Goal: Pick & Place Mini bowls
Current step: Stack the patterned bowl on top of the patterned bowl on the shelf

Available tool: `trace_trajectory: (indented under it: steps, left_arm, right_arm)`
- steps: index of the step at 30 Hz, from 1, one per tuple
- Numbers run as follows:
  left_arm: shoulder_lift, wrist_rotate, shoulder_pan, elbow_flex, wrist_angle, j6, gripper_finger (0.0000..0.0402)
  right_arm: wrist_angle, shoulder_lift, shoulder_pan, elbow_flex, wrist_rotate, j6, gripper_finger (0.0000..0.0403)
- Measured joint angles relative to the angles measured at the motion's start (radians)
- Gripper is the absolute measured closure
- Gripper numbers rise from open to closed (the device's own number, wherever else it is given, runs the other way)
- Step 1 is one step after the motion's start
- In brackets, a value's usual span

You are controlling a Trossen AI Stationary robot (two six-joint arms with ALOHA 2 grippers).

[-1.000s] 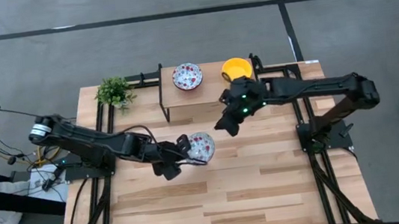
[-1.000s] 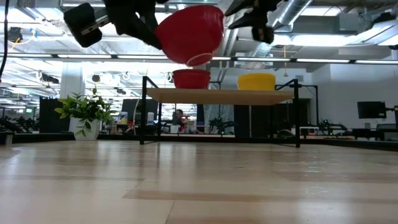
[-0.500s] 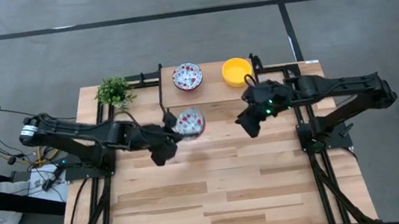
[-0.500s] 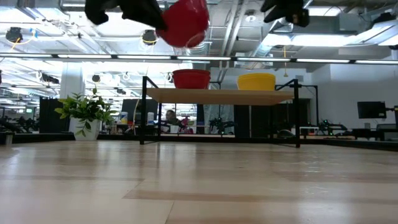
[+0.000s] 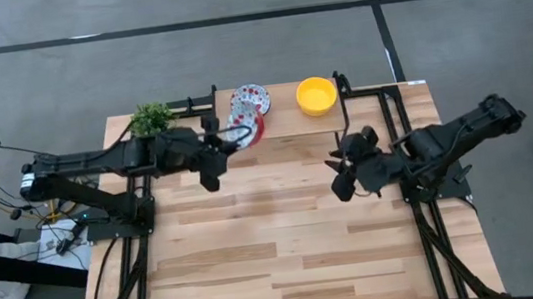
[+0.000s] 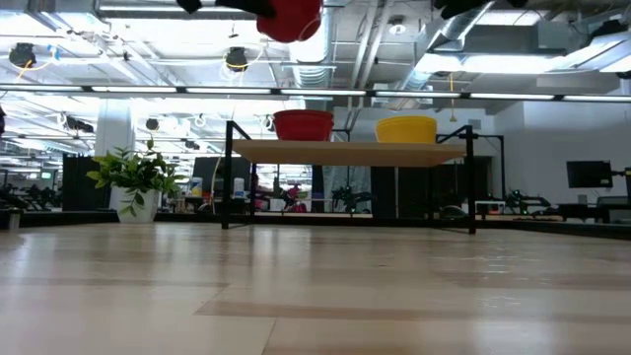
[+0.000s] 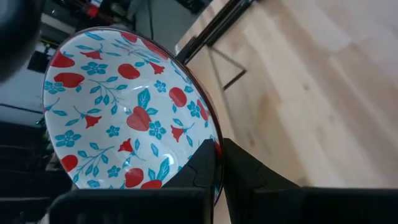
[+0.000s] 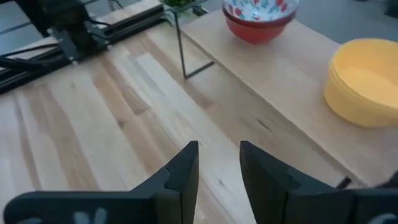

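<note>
A raised wooden shelf (image 5: 289,122) stands at the table's far edge. On it rest a floral mini bowl (image 5: 252,96), red outside (image 6: 303,125), and a yellow mini bowl (image 5: 316,95) (image 8: 367,81). My left gripper (image 5: 228,142) is shut on a second floral bowl (image 5: 249,131) (image 7: 124,112), held high beside the shelf's left end; the low view shows its red underside (image 6: 289,15). My right gripper (image 8: 217,168) (image 5: 345,176) hangs open over the table's right half, near side of the shelf, with nothing between its fingers. My left gripper pinches the floral bowl's rim (image 7: 214,149), one finger inside the bowl (image 7: 198,171) and one outside (image 7: 245,171). The fingers come from the table's left. The bowl is lifted clear and tilted, with part of its red outside showing from above.
A small green potted plant (image 5: 150,118) (image 6: 138,177) stands at the far left corner, just behind my left arm. The shelf's black metal legs (image 8: 180,46) stand on the table. Bare wood (image 5: 288,248) fills the near half.
My left gripper has risen and gone toward the far edge and the shelf, rolling as it went; the floral bowl has gone with it, lifted higher and tipped. My right gripper, still open, has drawn back from the shelf toward the table's right edge.
</note>
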Motion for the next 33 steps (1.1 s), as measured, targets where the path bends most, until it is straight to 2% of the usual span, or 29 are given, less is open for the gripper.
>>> trace_trajectory:
  steps: [6,15,19,24,33]
  left_arm:
    - [0.012,0.010,0.100,0.044,-0.058,0.052,0.0389]
    - [0.126,0.187,0.249,0.224,-0.293,0.053,0.0390]
    - [0.207,0.232,0.295,0.334,-0.400,0.078,0.0390]
    - [0.282,0.232,0.343,0.407,-0.408,0.146,0.0390]
    - [0.378,0.231,0.441,0.426,-0.415,0.215,0.0390]
  right_arm:
    - [-0.002,0.009,0.065,-0.063,0.004,0.140,0.0296]
    - [0.033,0.092,0.125,-0.095,0.004,0.165,0.0296]
    - [0.038,0.135,0.121,-0.096,0.002,0.166,0.0296]
    - [0.049,0.180,0.094,-0.096,0.002,0.166,0.0296]
    - [0.075,0.231,0.021,-0.096,0.000,0.166,0.0296]
